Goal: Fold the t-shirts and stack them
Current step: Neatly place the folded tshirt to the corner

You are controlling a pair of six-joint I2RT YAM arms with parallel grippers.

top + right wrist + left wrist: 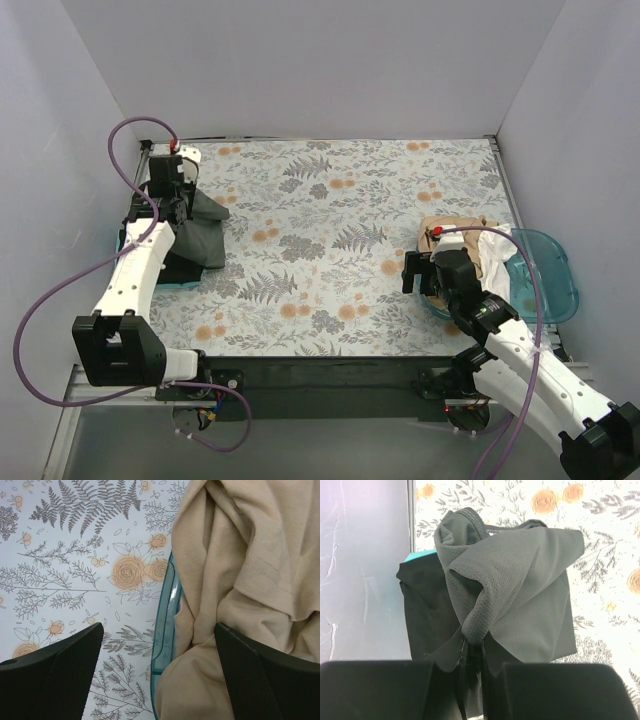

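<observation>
Your right gripper (157,630): fingers spread, empty, at rim of translucent teal plastic tub (165,620). Crumpled tan t-shirt (240,570) and white t-shirt (497,250) inside, unfolded. Farther left, your left gripper (482,665) pinches bunched dark grey mesh t-shirt (520,595) above flat black t-shirt (425,615). Likely one done, three left.

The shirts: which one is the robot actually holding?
The dark grey shirt, pinched in the left gripper; the black, tan and white ones lie ungripped.

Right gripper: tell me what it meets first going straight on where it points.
Probably the tan t-shirt heaped over the teal tub's rim, both between the right gripper's open fingers; depth is unclear, so the rim may come first.
</observation>
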